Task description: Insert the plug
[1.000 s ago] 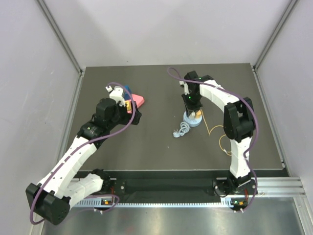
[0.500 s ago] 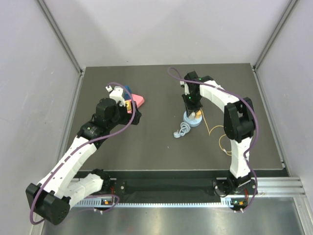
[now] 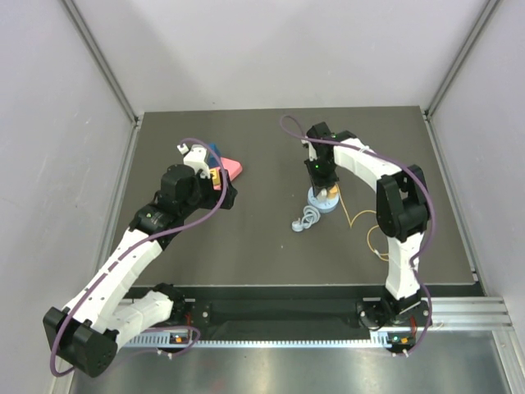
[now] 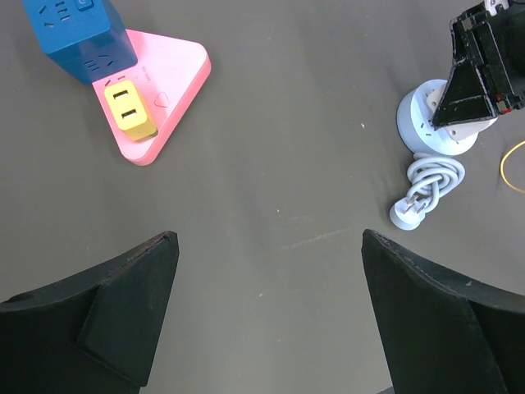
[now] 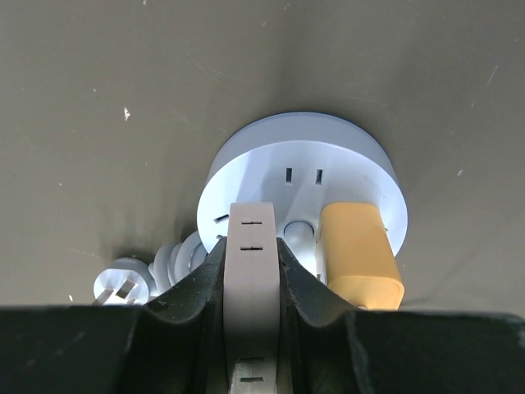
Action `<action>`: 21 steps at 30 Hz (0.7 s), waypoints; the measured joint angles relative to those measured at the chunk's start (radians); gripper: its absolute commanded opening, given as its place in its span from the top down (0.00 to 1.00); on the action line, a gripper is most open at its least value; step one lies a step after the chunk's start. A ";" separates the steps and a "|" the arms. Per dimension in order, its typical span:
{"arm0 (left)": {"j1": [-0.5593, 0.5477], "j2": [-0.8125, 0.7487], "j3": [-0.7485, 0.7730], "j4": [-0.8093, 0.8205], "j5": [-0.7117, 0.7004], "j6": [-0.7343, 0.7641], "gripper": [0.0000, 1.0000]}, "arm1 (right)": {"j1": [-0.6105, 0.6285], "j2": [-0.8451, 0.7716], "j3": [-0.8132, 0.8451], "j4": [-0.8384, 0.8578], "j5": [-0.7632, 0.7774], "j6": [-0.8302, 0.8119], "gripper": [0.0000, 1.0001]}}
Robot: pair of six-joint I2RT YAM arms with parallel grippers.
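1. The plug (image 5: 361,256) sits on the light-blue disc (image 5: 295,135), just beside the white block (image 5: 251,226).
2. The right gripper (image 5: 252,258) has its jaws clenched on that block, over the disc.
3. The left gripper (image 4: 267,238) has its jaws released, well apart from the disc.

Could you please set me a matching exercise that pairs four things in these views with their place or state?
Things:
1. plug
2. left gripper
3. right gripper
4. blue cube

Place or state:
A. open
B. on the disc
C. at a corner of the pink triangle
D. shut on a white block

Pairs: 1-B, 2-A, 3-D, 4-C.
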 measured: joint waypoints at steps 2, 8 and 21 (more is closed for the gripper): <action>0.000 0.000 0.000 0.000 0.000 0.000 0.03 | 0.002 -0.005 -0.011 0.010 0.006 0.004 1.00; 0.000 0.000 0.000 0.000 0.000 0.000 0.03 | 0.013 -0.015 -0.056 0.061 0.038 0.015 1.00; 0.000 0.000 0.000 0.000 0.000 0.000 0.03 | 0.033 0.000 -0.035 0.045 0.076 0.023 1.00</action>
